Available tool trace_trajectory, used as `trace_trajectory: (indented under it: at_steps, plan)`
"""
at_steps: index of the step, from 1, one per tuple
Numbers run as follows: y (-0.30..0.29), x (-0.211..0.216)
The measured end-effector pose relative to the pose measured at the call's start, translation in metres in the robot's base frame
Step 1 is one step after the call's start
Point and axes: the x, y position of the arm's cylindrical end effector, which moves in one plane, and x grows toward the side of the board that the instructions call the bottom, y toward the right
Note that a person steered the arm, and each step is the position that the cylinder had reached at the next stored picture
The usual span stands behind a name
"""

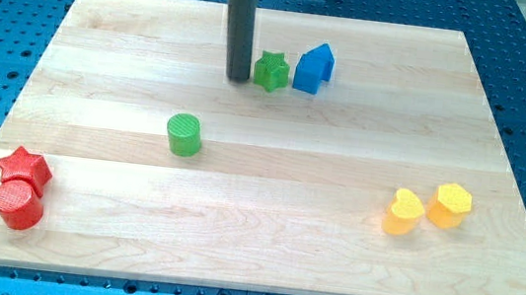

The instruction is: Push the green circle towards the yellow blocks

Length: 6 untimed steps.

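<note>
The green circle (184, 135) stands left of the board's middle. Two yellow blocks sit at the view's lower right: a yellow heart (403, 212) and a yellow hexagon (451, 206), side by side. My tip (238, 78) rests on the board near the view's top, just left of a green star (272, 71). The tip is above and to the right of the green circle, well apart from it.
A blue block (314, 69) shaped like a house stands right of the green star. A red star (24, 169) and a red circle (17, 205) sit at the view's lower left. The wooden board (250, 265) lies on a blue perforated table.
</note>
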Motion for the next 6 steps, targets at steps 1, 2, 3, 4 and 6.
trace_trajectory:
  at_steps: [1,2,3,4,6]
  plan:
    - [0.019,0.049]
    - [-0.050,0.040]
    - [-0.102,0.079]
    - [-0.054,0.103]
    - [0.041,0.117]
